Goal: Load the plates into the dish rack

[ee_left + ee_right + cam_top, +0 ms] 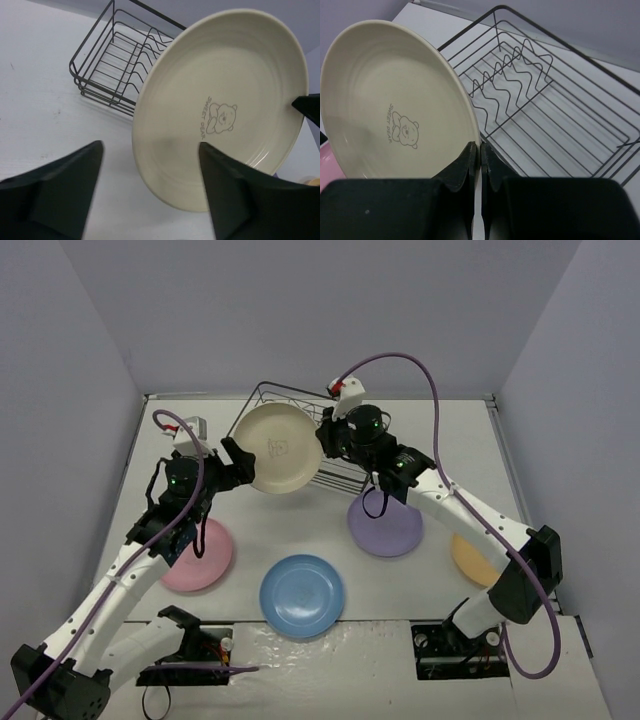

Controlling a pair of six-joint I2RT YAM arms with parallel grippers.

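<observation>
Lying flat at lower left of the top view, pink plate (pixel 198 555) on the counter (pixel 450 440), partly under the left arm (pixel 130 570). Above it, left fingers (pixel 236 458) spread wide, one edge of the cream plate (pixel 278 447) in their gap, not pinched. At bottom centre, blue plate (pixel 302 596), flat. At upper centre, cream plate tilted before the dish rack (pixel 545 115), right rim pinched between the right fingers (pixel 467 170). Right of centre, lilac plate (pixel 385 525); farther right, orange-yellow plate (pixel 472 560), half hidden by the right arm (pixel 480 515).

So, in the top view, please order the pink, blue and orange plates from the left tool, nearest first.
1. Pink plate, on the left, just in front of the left tool.
2. Blue plate, front centre.
3. Orange plate, far right.
</observation>
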